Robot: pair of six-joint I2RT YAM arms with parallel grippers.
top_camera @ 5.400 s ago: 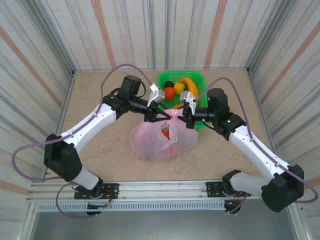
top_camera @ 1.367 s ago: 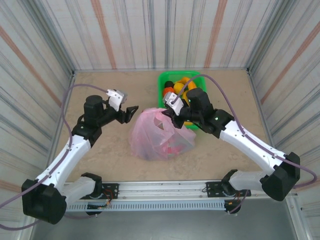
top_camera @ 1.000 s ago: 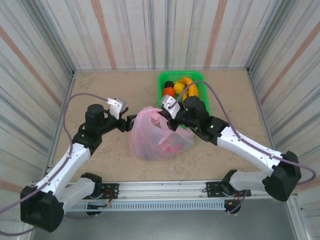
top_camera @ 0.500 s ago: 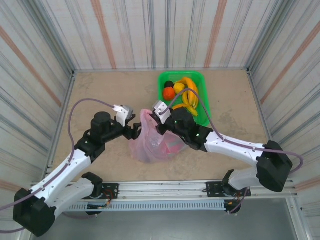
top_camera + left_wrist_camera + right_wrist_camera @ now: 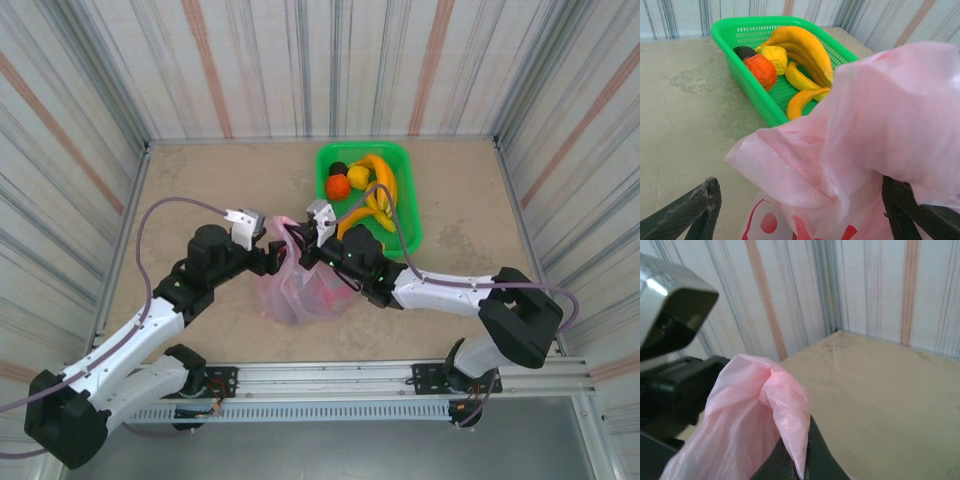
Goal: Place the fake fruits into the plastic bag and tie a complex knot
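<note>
top external view: plastic bag [image 5: 305,292] sits slumped on the bench [image 5: 200,190] roughly midway between the two arms. green basket [image 5: 365,147] is just beyond it toward the far right; whether they touch is hidden by the right arm. fake fruits [image 5: 358,178] lie in the basket, not yet bagged: bananas [image 5: 381,190], an orange fruit [image 5: 337,187], a dark fruit [image 5: 340,168]. red patches show through the bag film, fruit or print i can't tell. right gripper [image 5: 298,240] is at the bag's top; the right wrist view shows its jaws together, clamped on a pulled-up fold of the plastic bag. left gripper [image 5: 272,256] faces the same top from the opposite side. in the left wrist view its jaws are wide apart, fingers [image 5: 700,210] at the lower corners, bag film bulging into the gap and nothing pinched. key relation — the bag's bunched top lies straight ahead of the left gripper, between its fingers, and the right gripper holds the far side, so the two face each other across the bag's mouth. judgement: left is the one placed to close on its side of the rim, and it probably needs a bit more reach so it catches film, not air. from the left wrist the basket and fruit lie past the bag — tying looks under way.
</note>
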